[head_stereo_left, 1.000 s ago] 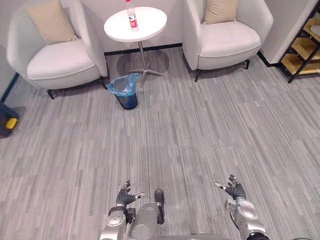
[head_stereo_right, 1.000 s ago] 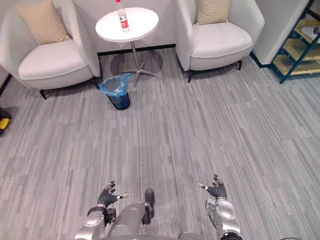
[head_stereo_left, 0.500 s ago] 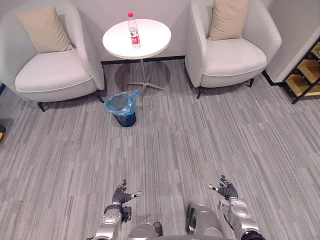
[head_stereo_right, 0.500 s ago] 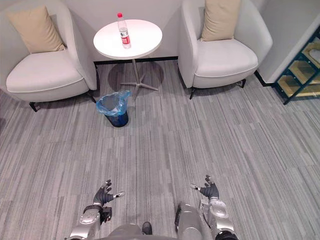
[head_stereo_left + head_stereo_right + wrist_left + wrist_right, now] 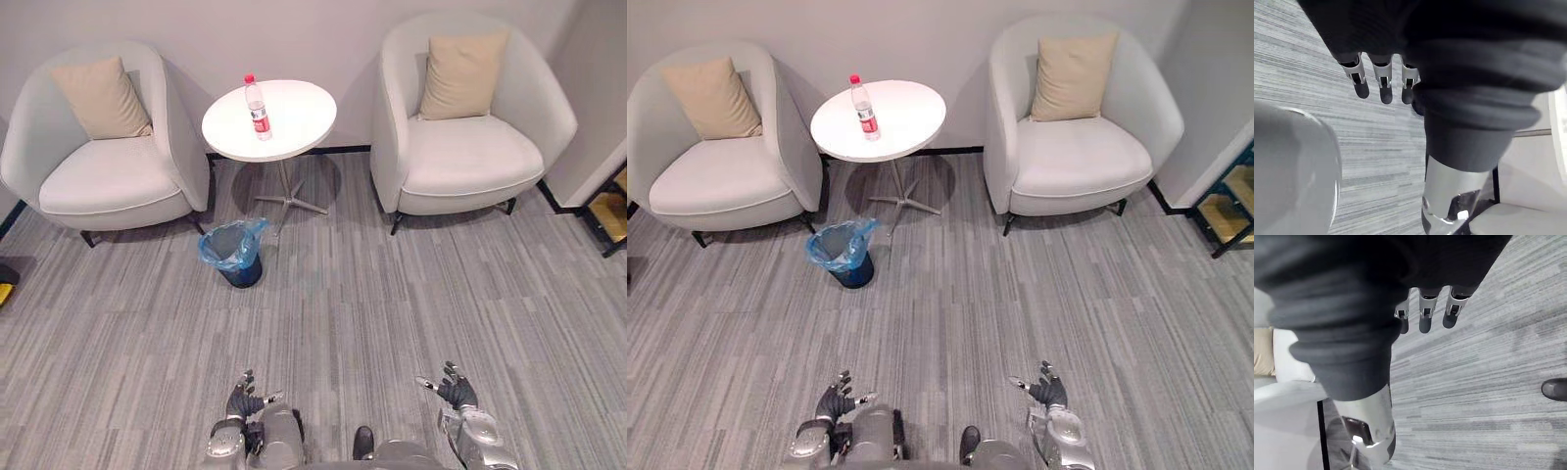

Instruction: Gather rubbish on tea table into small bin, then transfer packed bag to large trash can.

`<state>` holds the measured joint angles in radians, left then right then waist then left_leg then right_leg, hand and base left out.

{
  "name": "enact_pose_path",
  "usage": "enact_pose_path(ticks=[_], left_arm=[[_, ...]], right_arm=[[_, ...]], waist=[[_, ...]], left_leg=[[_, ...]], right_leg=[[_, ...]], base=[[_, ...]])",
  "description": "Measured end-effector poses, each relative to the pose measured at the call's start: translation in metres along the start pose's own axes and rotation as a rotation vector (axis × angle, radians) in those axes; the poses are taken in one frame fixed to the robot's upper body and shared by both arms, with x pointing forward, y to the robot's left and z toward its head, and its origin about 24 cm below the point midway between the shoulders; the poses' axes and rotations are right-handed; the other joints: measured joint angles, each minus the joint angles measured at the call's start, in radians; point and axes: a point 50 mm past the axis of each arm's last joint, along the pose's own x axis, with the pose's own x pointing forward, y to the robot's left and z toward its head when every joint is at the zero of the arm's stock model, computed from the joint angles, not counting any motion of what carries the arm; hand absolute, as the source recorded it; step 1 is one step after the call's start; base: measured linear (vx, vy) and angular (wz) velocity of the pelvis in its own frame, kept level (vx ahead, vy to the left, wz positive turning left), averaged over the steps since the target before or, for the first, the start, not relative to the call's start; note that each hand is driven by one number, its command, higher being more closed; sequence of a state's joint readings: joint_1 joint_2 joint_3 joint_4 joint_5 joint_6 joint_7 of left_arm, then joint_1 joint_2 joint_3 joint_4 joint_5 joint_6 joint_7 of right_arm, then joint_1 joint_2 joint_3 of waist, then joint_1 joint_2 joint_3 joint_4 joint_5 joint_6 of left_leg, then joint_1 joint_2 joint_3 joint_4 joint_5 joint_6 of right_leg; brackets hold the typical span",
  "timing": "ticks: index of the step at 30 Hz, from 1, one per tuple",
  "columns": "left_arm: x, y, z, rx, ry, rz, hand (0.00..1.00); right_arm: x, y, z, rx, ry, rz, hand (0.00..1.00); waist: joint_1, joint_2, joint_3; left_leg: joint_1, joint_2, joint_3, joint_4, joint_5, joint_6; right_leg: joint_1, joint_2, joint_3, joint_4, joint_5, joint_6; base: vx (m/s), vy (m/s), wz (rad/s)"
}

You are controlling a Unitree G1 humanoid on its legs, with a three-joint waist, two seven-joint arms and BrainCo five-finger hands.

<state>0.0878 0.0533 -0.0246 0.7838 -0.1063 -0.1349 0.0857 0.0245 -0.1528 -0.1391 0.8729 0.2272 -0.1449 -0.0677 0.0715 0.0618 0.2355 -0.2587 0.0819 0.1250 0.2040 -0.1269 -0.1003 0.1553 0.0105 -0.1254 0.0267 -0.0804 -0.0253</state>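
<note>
A clear plastic bottle (image 5: 257, 108) with a red cap and label stands upright on the round white tea table (image 5: 294, 122) at the far wall. On the floor in front of the table sits a small dark bin (image 5: 235, 257) lined with a blue bag. My left hand (image 5: 245, 399) hangs low near the view's bottom edge, fingers (image 5: 1382, 83) relaxed and holding nothing. My right hand (image 5: 453, 392) is low at the lower right, fingers (image 5: 1424, 313) also relaxed and empty. Both hands are far from the table and the bin.
Two pale armchairs flank the table: one on the left (image 5: 103, 166) and one on the right (image 5: 470, 137), each with a tan cushion. Grey striped carpet (image 5: 372, 294) stretches between me and the furniture. A dark shelf unit's corner (image 5: 1229, 196) shows at the right edge.
The camera has tilted up and shifted, so the table, chairs and bin sit lower in view. Both hands stay low, open and empty.
</note>
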Motion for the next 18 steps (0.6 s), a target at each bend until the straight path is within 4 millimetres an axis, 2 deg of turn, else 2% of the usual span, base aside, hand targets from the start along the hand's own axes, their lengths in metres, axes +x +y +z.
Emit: enact_pose_path(ticks=[1, 2, 3, 5, 6, 7, 8, 9, 10, 11, 12, 13, 14, 15, 17, 18], left_arm=[[0.0, -0.001, 0.0, -0.002, -0.001, -0.002, 0.0], [-0.002, -0.001, -0.004, -0.001, 0.013, -0.001, 0.0], [-0.003, 0.002, -0.008, 0.004, 0.027, 0.005, 0.0], [-0.004, 0.005, -0.011, 0.009, 0.036, 0.011, 0.0], [-0.003, 0.013, -0.009, 0.031, 0.032, 0.02, 0.0], [-0.002, 0.012, -0.007, 0.032, 0.03, 0.019, 0.0], [0.0, 0.011, -0.006, 0.034, 0.032, 0.017, 0.0], [-0.001, 0.012, -0.007, 0.044, 0.035, 0.013, 0.0], [-0.001, 0.012, -0.008, 0.054, 0.039, 0.01, 0.0], [-0.002, 0.013, -0.01, 0.059, 0.043, 0.01, 0.0], [-0.002, 0.015, -0.009, 0.071, 0.042, 0.013, 0.0], [-0.002, 0.018, -0.009, 0.086, 0.042, 0.012, 0.0], [-0.001, 0.017, -0.007, 0.087, 0.037, 0.01, 0.0], [0.001, 0.016, -0.003, 0.088, 0.024, 0.009, 0.0], [0.002, 0.017, -0.002, 0.084, 0.021, 0.011, 0.0], [0.002, 0.016, -0.001, 0.084, 0.018, 0.01, 0.0]], right_arm=[[0.0, -0.001, 0.001, -0.002, -0.002, -0.001, 0.0], [0.0, -0.001, 0.0, -0.006, 0.001, 0.001, 0.0], [-0.001, 0.002, -0.004, -0.005, 0.012, 0.007, 0.0], [-0.002, 0.008, -0.005, -0.013, 0.015, 0.027, 0.0], [-0.003, 0.014, -0.008, -0.013, 0.022, 0.042, 0.0], [-0.003, 0.014, -0.008, -0.014, 0.023, 0.044, 0.0], [-0.001, 0.018, -0.003, -0.013, 0.011, 0.054, 0.0], [-0.001, 0.021, -0.004, -0.017, 0.013, 0.064, 0.0], [-0.002, 0.023, -0.006, -0.026, 0.018, 0.072, 0.0], [-0.002, 0.025, -0.006, -0.04, 0.019, 0.082, 0.0], [-0.003, 0.028, -0.007, -0.06, 0.02, 0.097, 0.0], [-0.002, 0.03, -0.006, -0.071, 0.016, 0.106, 0.0], [-0.002, 0.031, -0.005, -0.072, 0.012, 0.108, 0.0], [-0.001, 0.031, -0.003, -0.074, 0.008, 0.108, 0.0], [0.001, 0.033, 0.003, -0.074, -0.006, 0.112, 0.0], [0.002, 0.032, 0.004, -0.076, -0.009, 0.112, 0.0]], waist=[[0.002, 0.008, -0.002], [0.001, 0.02, -0.002], [0.001, 0.018, -0.007], [0.004, -0.024, -0.019], [0.015, -0.07, -0.033], [0.018, -0.075, -0.035], [0.02, -0.074, -0.034], [0.015, -0.074, -0.033], [0.004, -0.073, -0.032], [-0.003, -0.069, -0.03], [-0.003, -0.066, -0.029], [-0.005, -0.061, -0.027], [-0.009, -0.059, -0.025], [-0.022, -0.058, -0.023], [-0.038, -0.046, -0.015], [-0.04, -0.035, -0.008]], left_leg=[[0.006, 0.001, -0.005, -0.052, 0.02, -0.006], [0.014, 0.009, -0.015, -0.08, 0.046, 0.013], [0.022, 0.001, -0.011, -0.048, 0.12, 0.059], [0.01, -0.035, -0.002, 0.007, 0.143, 0.083], [0.006, -0.078, 0.03, 0.039, 0.108, 0.126], [0.012, -0.09, 0.039, 0.04, 0.094, 0.139], [0.042, -0.108, 0.049, 0.027, 0.074, 0.154], [0.099, -0.127, 0.05, 0.001, 0.06, 0.169], [0.147, -0.138, 0.046, -0.005, 0.038, 0.176], [0.177, -0.141, 0.042, -0.006, 0.025, 0.184], [0.237, -0.145, 0.039, -0.019, 0.01, 0.195], [0.286, -0.145, 0.025, -0.037, -0.003, 0.199], [0.303, -0.144, 0.016, -0.047, -0.003, 0.199], [0.328, -0.141, 0.002, -0.064, -0.003, 0.199], [0.355, -0.123, -0.018, -0.069, -0.007, 0.193], [0.377, -0.103, -0.033, -0.069, -0.017, 0.176]], right_leg=[[0.008, 0.004, 0.002, -0.001, -0.012, 0.009], [0.031, 0.013, 0.009, 0.006, -0.048, 0.025], [0.054, -0.002, 0.02, 0.031, -0.094, 0.046], [0.046, -0.046, 0.031, 0.09, -0.164, 0.07], [0.01, -0.097, 0.053, 0.198, -0.222, 0.098], [-0.025, -0.114, 0.071, 0.271, -0.229, 0.11], [-0.096, -0.136, 0.099, 0.448, -0.209, 0.151], [-0.159, -0.158, 0.112, 0.627, -0.162, 0.23], [-0.19, -0.172, 0.112, 0.755, -0.144, 0.255], [-0.203, -0.179, 0.102, 0.817, -0.152, 0.241], [-0.239, -0.187, 0.07, 0.899, -0.174, 0.202], [-0.271, -0.186, 0.033, 0.91, -0.194, 0.167], [-0.289, -0.185, 0.01, 0.894, -0.205, 0.154], [-0.325, -0.178, -0.028, 0.832, -0.221, 0.127], [-0.372, -0.141, -0.036, 0.667, -0.224, 0.115], [-0.383, -0.108, -0.025, 0.525, -0.207, 0.112]], base=[[0.36, 0.207, -0.09], [0.38, 0.246, -0.12], [0.38, 0.25, -0.13], [0.4, 0.213, -0.13], [0.42, 0.174, -0.22], [0.54, 0.233, -0.23], [0.54, 0.25, -0.11], [0.55, 0.257, 0.05], [0.46, 0.17, 0.13], [0.45, 0.136, 0.12], [0.44, 0.12, 0.12], [0.43, 0.083, 0.17], [0.4, 0.037, 0.4], [0.46, 0.009, 0.48], [0.36, -0.04, 0.39], [0.29, -0.074, 0.25]])
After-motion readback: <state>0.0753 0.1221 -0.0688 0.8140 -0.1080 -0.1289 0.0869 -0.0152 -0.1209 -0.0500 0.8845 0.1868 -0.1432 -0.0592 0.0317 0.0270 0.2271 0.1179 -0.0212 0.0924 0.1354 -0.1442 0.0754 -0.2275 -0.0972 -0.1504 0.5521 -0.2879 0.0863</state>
